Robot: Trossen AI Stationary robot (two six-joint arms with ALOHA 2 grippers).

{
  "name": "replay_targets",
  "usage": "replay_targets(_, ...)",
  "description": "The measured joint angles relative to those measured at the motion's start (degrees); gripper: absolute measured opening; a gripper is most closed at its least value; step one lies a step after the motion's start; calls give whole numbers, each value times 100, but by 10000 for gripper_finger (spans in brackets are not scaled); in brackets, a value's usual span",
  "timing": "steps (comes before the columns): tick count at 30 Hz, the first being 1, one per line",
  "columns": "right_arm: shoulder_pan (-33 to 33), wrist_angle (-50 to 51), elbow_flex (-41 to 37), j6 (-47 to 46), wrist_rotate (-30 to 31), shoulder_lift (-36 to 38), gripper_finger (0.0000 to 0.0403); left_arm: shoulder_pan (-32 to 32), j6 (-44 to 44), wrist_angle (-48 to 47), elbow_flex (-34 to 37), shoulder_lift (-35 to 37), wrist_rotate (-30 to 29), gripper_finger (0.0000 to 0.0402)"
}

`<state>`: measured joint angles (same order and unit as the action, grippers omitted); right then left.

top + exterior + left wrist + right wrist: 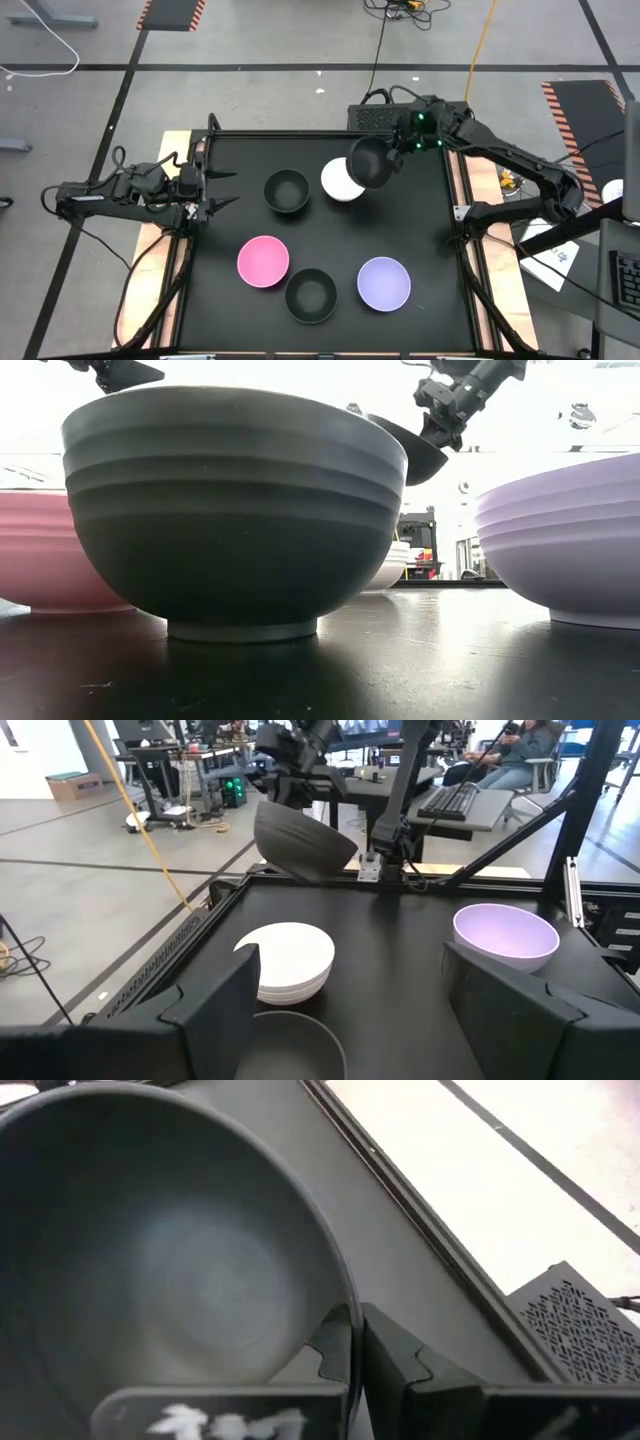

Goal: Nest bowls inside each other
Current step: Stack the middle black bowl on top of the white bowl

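Observation:
My right gripper (397,148) is shut on a black bowl (370,160) and holds it in the air over the far part of the table, just right of the white bowl (338,181). Resting on their bases on the black table are the white bowl, a second black bowl (287,191), a pink bowl (263,260), a third black bowl (311,295) and a lavender bowl (384,283). My left gripper (225,190) waits open at the table's left edge, touching nothing. My right gripper pinches the black bowl's rim (350,1325), with one finger (330,1352) inside the bowl and the other (400,1370) outside. The fingers slant down from the table's far right. The bowl (300,840) hangs tilted, clear of the table and above the white bowl (290,960).
A raised frame (458,200) runs round the black table. A perforated black box (372,116) sits just beyond the far edge, near the right arm. Bare table lies in the middle between the bowls and at the right beside the lavender bowl (505,935).

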<state>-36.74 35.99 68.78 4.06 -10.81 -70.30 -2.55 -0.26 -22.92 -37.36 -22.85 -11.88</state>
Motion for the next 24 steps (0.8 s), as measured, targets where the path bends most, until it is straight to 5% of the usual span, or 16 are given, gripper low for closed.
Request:
replay_targets(9, 6, 1144, 1412, 505, -287, -1311, 0, 0, 12, -43, 0, 0, -5, 312)
replay_targets(24, 213, 1527, 2310, 772, -276, -2734, 0, -2, 52, -129, 0, 0, -7, 312)
